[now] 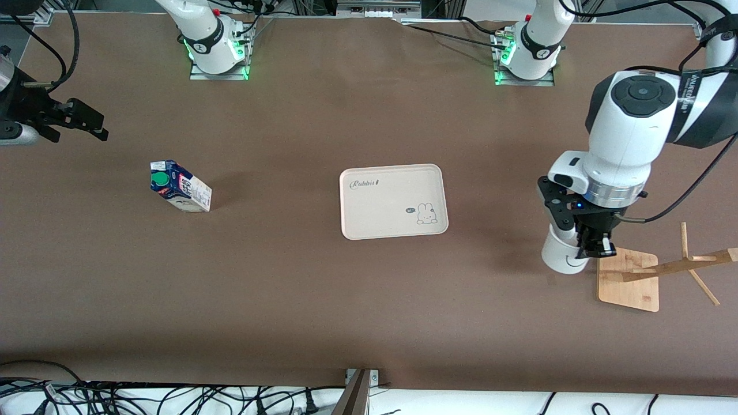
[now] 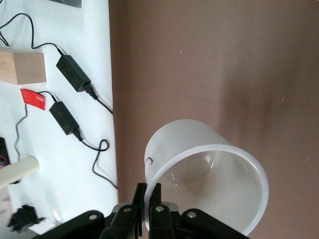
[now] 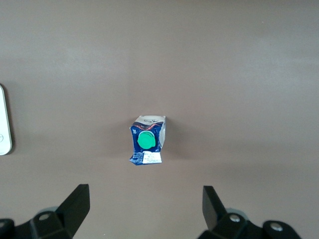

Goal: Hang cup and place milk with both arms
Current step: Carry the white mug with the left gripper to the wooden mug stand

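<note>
Left hand [image 1: 594,245], toward the left arm's end of the bench [image 1: 369,300], is clamped on the rim of the white cup [image 1: 564,256]; its fingers [image 2: 149,199] pinch the wall, one inside and one outside. The cup is in the air, well above the wooden base of the cup rack [image 1: 628,280], whose slanted post and pegs run off toward the frame edge. In the front view the hand covers the cup's upper part, and the cup is held well clear of the bench; the handle shows only as a thin black sliver in the left wrist view. Right hand [image 1: 81,121] hangs with fingers spread wide, empty, over bare bench at the right arm's end — its arm is largely cut off. The milk [image 1: 180,187] stands upright there, nearer the front camera than that hand, well apart from the rabbit-printed tray [image 1: 394,200] at mid-bench.
</note>
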Robot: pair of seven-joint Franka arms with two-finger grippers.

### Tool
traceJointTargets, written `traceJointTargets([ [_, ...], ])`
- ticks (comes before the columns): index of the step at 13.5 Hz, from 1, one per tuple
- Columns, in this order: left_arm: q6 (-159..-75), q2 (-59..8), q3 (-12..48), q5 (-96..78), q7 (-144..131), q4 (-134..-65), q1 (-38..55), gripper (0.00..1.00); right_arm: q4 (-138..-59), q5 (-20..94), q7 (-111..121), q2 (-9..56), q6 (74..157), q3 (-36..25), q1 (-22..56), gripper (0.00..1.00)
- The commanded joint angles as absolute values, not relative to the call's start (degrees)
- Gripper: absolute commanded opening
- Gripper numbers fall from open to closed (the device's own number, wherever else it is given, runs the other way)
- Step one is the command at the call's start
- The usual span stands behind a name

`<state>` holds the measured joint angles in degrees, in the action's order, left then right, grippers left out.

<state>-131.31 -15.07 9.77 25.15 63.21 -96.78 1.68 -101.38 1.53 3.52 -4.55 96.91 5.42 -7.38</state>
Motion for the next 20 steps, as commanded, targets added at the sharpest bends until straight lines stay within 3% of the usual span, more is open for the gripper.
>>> traceJointTargets([
  [1,-130.34,-16.96,10.02,27.25,72.04,-91.85,-0.43,0.00,-98.88,1.67,-0.07,-3.43,94.05,6.85,-6.69,1.00],
  [8,-130.69,-20.21,9.49,27.25,89.72,-84.47,-3.86,0.00,-95.36,-2.89,-2.72,-2.90,89.13,9.84,-5.36,1.00],
  [11,-134.55,-20.39,9.49,27.33,95.25,-84.90,-6.41,0.00,-95.36,-2.81,-2.81,-3.43,88.95,10.11,-5.36,1.00],
  [20,-133.95,-20.30,9.75,26.81,95.28,-87.28,-8.88,0.00,-93.25,-1.76,-5.98,-1.76,87.28,9.14,-4.04,1.00],
])
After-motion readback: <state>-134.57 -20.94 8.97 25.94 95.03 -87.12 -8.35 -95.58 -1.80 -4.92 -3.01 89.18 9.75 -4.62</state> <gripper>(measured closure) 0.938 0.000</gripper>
